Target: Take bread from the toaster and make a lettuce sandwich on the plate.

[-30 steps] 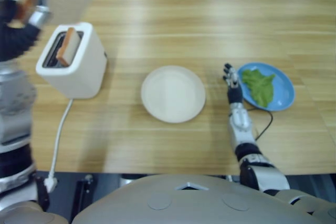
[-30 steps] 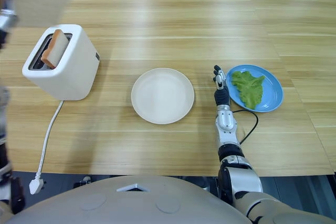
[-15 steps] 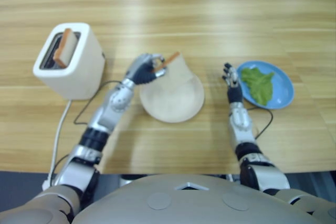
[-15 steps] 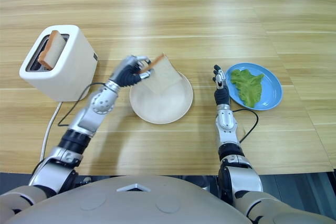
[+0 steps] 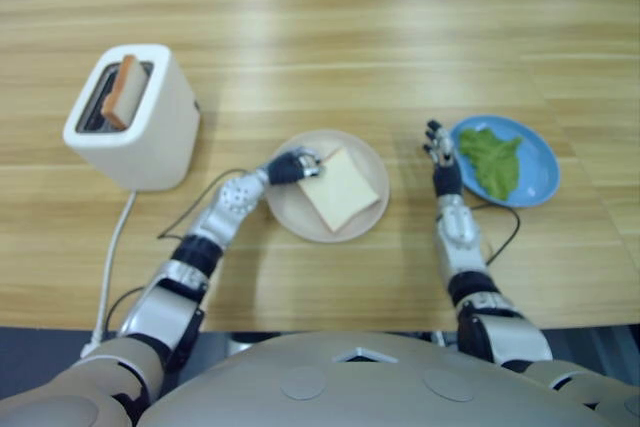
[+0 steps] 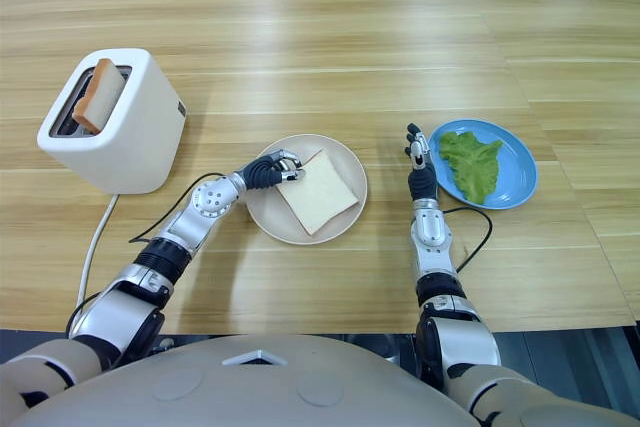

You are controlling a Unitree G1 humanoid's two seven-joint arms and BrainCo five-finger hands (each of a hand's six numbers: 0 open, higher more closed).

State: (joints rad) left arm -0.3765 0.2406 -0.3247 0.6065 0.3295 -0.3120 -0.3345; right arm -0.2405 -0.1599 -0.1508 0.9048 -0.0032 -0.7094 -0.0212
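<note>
Bread (image 6: 318,197) flat on plate (image 6: 348,162); second slice (image 6: 92,95) in toaster (image 6: 130,152); lettuce (image 6: 472,165) on dish (image 6: 522,183).

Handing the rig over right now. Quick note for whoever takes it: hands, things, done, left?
Left hand: curled on a corner of the bread slice, which lies flat on the plate.
Right hand: open, empty, above the table beside the blue plate.
Lettuce on the blue plate; second slice in the toaster.
Done: first slice plated.
Left: release it, add lettuce, fetch second slice, top the sandwich.
</note>
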